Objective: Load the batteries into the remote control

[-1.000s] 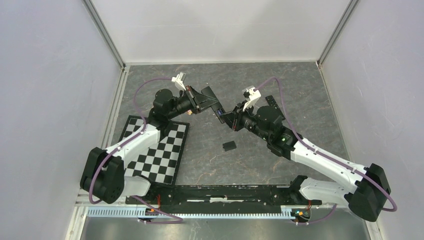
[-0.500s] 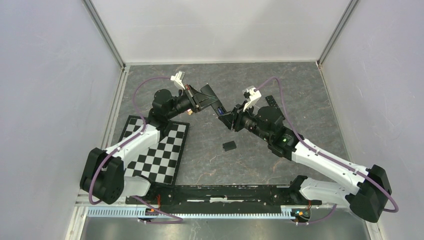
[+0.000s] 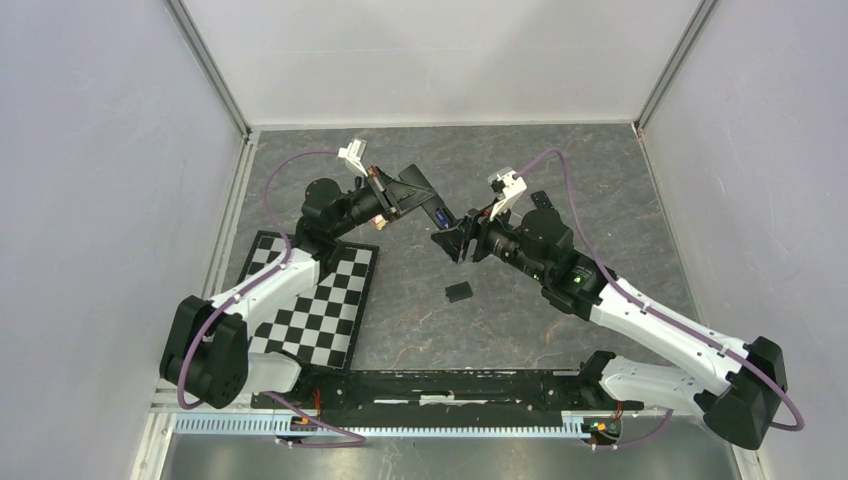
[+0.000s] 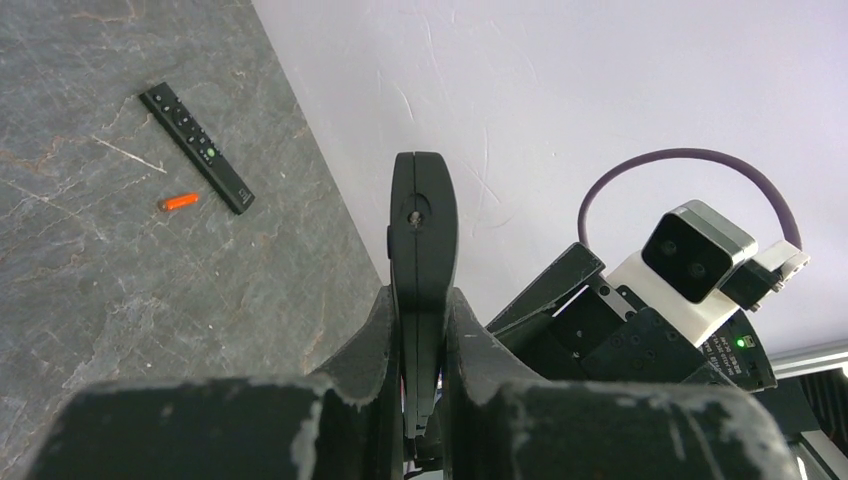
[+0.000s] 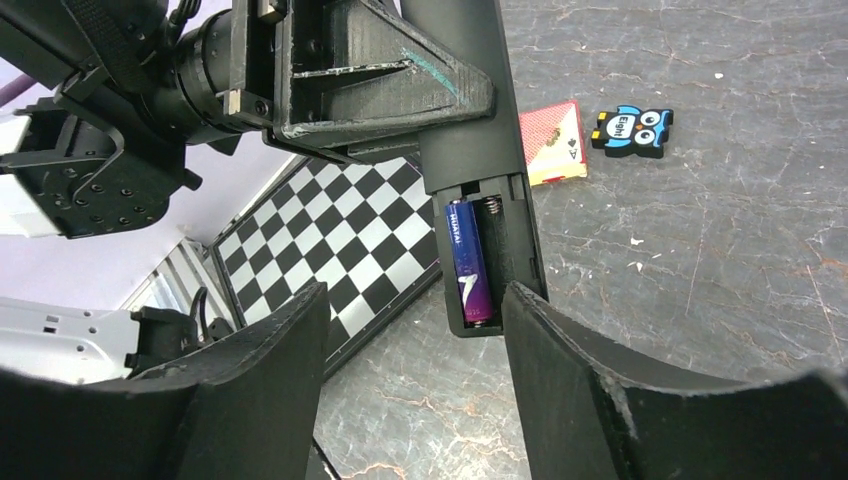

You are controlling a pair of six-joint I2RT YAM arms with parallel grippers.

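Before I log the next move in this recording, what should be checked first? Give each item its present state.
1. Grip: left end effector shut on the remote: ok.
2. Compartment open, facing the right end effector: ok.
3. The purple battery lies in one slot: ok; fully pressed home: cannot tell.
4. The second slot filled: not ok, its spring is bare.
5. The right end effector open and empty: ok.
6. Next cell located: ok, an orange-red battery lies on the table beside a second remote.
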